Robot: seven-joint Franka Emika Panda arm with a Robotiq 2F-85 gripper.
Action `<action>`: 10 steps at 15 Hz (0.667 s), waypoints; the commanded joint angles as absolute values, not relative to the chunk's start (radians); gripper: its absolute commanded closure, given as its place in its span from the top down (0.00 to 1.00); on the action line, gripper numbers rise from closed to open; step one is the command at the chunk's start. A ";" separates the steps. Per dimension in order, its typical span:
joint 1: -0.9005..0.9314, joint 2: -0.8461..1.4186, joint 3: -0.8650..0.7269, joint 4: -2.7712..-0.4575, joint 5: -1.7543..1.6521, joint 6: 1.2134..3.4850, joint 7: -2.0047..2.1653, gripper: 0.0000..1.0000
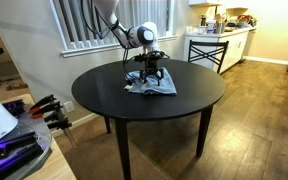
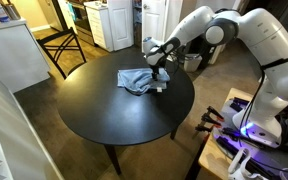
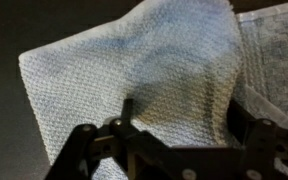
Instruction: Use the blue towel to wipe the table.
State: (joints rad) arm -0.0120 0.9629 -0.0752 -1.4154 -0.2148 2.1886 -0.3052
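Your tool (image 2: 160, 80) sits spread wide over the blue towel (image 2: 134, 79), which lies bunched near the middle of the surface (image 2: 104, 120), so if you sweep without pinning it, it may fold up or slide.

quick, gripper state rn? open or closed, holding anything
Gripper: open, jaws spread wide in the wrist view, pressed down onto the blue towel, not clamped on it.
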 commanded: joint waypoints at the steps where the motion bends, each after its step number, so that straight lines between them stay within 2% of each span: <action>1: -0.011 0.962 -0.041 -1.415 -0.233 2.166 -0.323 0.59; 10: 0.045 0.982 0.067 -1.388 -0.213 2.178 -0.366 0.04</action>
State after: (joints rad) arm 0.0232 0.9623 0.0271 -1.3965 -0.2149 2.1871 -0.3334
